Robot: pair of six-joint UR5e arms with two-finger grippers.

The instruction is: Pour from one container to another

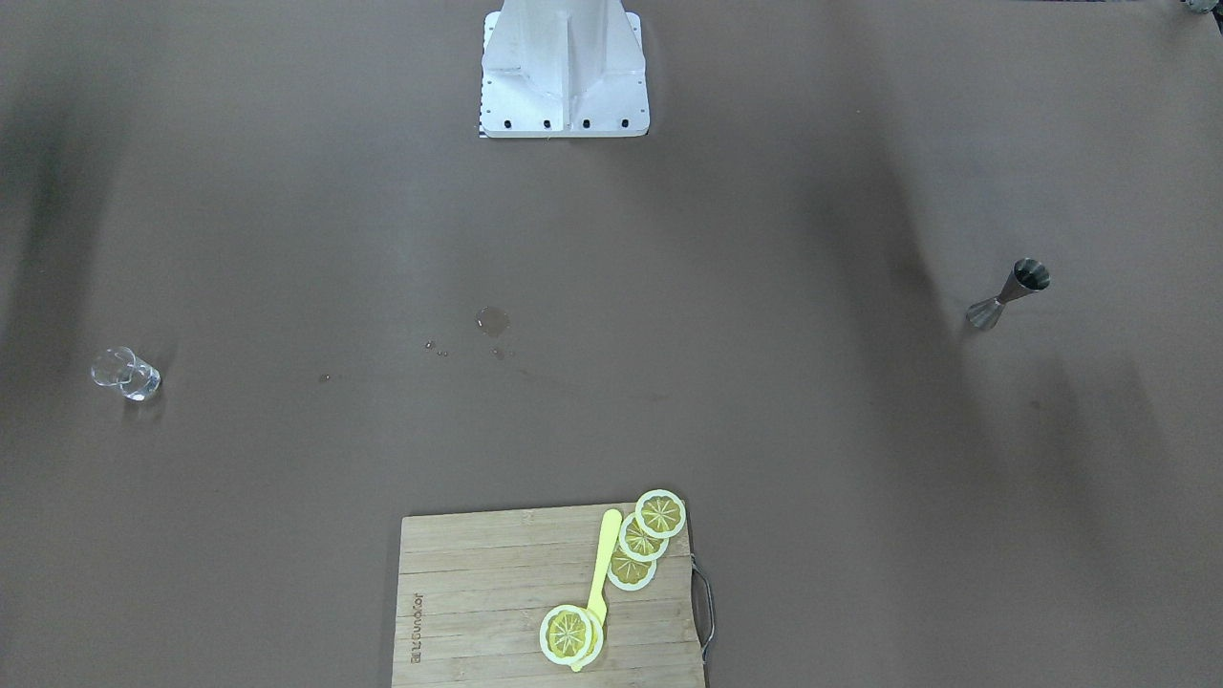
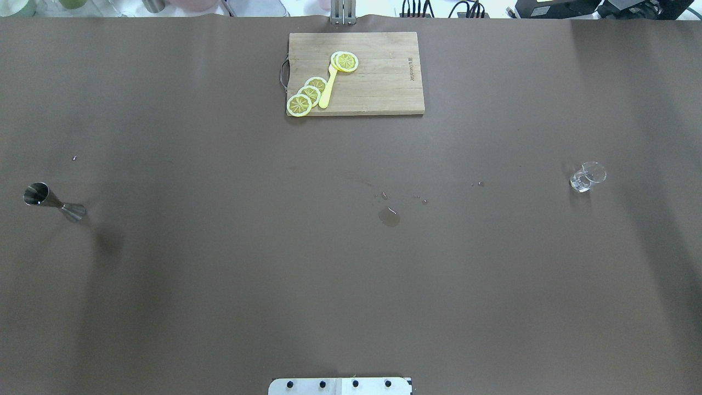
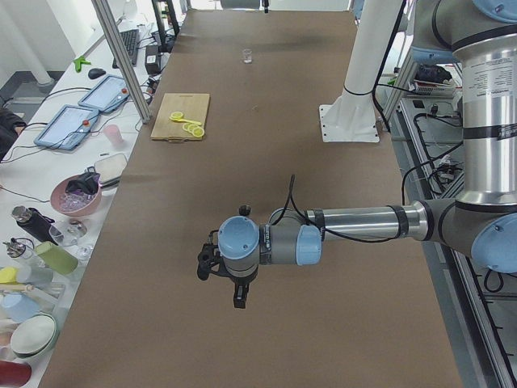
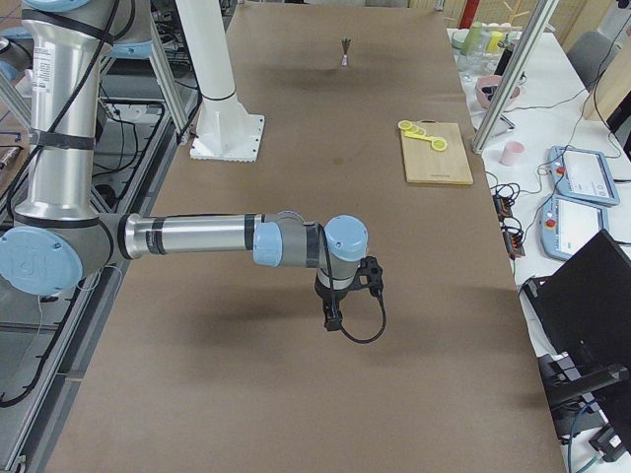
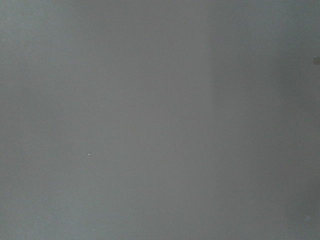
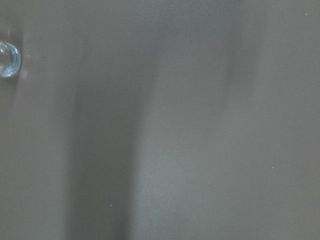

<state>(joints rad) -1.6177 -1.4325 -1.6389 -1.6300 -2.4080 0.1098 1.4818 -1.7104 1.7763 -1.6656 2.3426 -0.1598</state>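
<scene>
**A:** Start at the robot's left. What's there?

**B:** A steel jigger (image 2: 52, 202). It stands upright and alone near the left end of the bench (image 2: 219, 285). The left claw (image 3: 240, 295) hangs above the bench, well apart from the jigger. It shows only in a side view, but its fingers are spread. Its wrist camera sees nothing but bare bench.

**A:** How would the jigger handle?

**B:** Stiff, light and slick, I'd judge, and tippy on that small base. The narrow waist between the two cones looks the safest hold, since the flare on either side should stop it sliding through. I can't see whether there's liquid in it.

**A:** And the middle of the bench?

**B:** A small puddle (image 2: 389, 216) with droplets beside it. At the far edge there's a cutting board (image 2: 378, 93) carrying lemon slices (image 2: 308, 94) and a yellow utensil (image 2: 328, 88). The wet patch could be slippery, so nothing should be set down there.

**A:** And the right?

**B:** A small clear glass (image 2: 588, 176), upright near the right end and well apart from the jigger. It's probably fragile and smooth. I'd grip it gently around the wall below the rim and leave the mouth free for the pour. The right claw (image 4: 333, 317) hovers above the bench. Again it's in a side view only, but it's open. Its wrist camera catches the glass at the left edge.
</scene>
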